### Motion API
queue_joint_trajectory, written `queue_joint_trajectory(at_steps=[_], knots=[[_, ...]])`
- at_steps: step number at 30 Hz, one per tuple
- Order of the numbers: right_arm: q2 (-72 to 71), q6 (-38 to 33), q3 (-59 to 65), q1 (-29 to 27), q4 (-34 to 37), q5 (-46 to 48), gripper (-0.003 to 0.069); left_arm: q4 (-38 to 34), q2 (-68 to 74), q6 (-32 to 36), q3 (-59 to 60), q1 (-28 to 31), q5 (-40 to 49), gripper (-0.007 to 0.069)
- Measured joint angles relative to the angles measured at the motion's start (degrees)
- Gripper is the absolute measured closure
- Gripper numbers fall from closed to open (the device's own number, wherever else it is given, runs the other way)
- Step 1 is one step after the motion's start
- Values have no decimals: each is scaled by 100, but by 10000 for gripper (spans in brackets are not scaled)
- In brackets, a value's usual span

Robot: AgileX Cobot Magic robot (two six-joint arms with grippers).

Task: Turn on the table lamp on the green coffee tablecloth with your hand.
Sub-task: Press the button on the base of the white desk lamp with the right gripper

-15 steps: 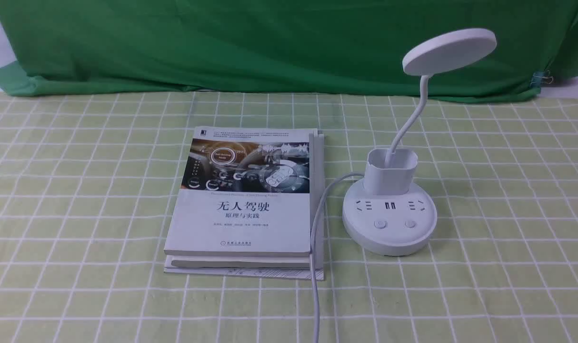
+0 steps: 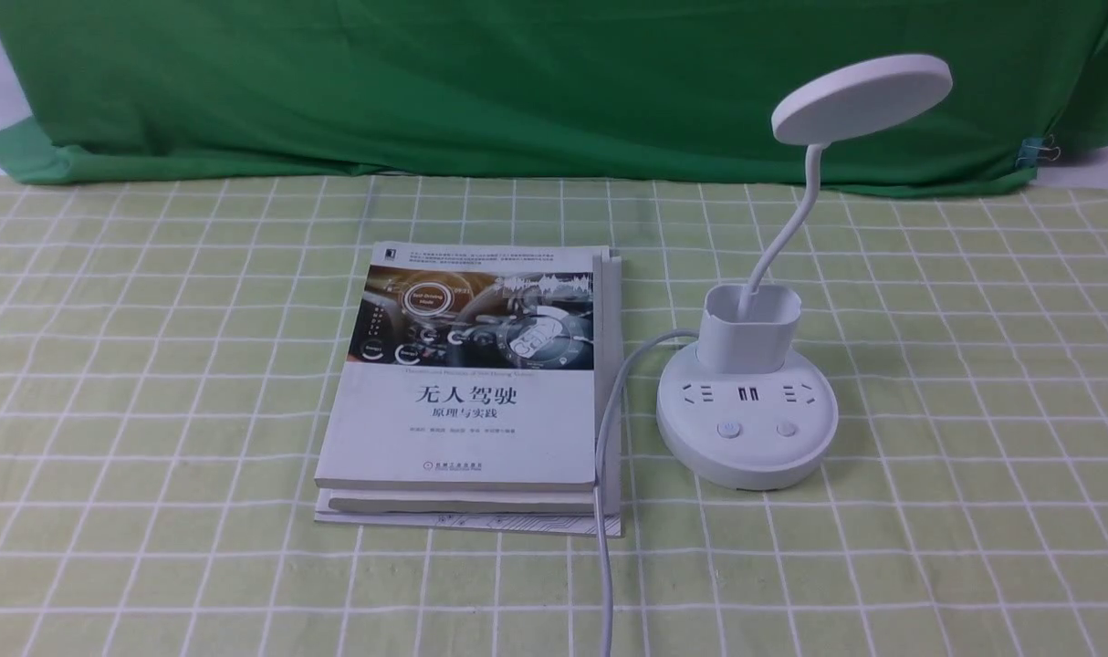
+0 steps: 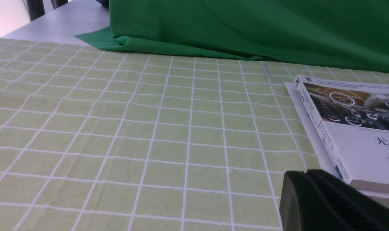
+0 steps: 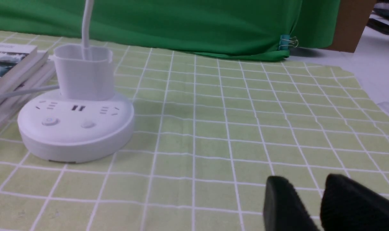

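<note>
While the white table lamp point(image 2: 746, 415) sits on the right half of the scene, standing upright on the pale green checked tablecloth point(image 2: 974, 411), the stack of books point(image 2: 463, 392) is just to its left, with a Chinese self-driving book on top. The lamp's disc head point(image 2: 862, 99) is tilted up on a thin bendy neck point(image 2: 782, 242) that rises from the cup-shaped holder point(image 2: 748, 342), and the round base has two buttons facing the near side, a left one point(image 2: 728, 429) and a right one point(image 2: 786, 428). Its pale cord point(image 2: 606, 547) loops out left and runs over the books' right side toward the near edge. Dark green backdrop cloth point(image 2: 517, 82) hangs along the far side, with a binder clip point(image 2: 1038, 151) at far right. As for the hands, the left gripper point(image 3: 306, 175) looks pressed together with nothing in it, and the right gripper point(image 4: 305, 184) is spread, also empty, well apart from the lamp.
</note>
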Motion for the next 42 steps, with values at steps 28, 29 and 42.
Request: queue_joint_trajectory(at_steps=[28, 29, 42], knots=[[776, 2363, -1146, 424, 592, -177, 627, 0, 0, 0, 0, 0, 0, 622], [1078, 2050, -1483, 526, 592, 134, 628, 0, 0, 0, 0, 0, 0, 622], [5447, 248, -4215, 970, 569, 3266, 626, 0, 0, 0, 0, 0, 0, 622]])
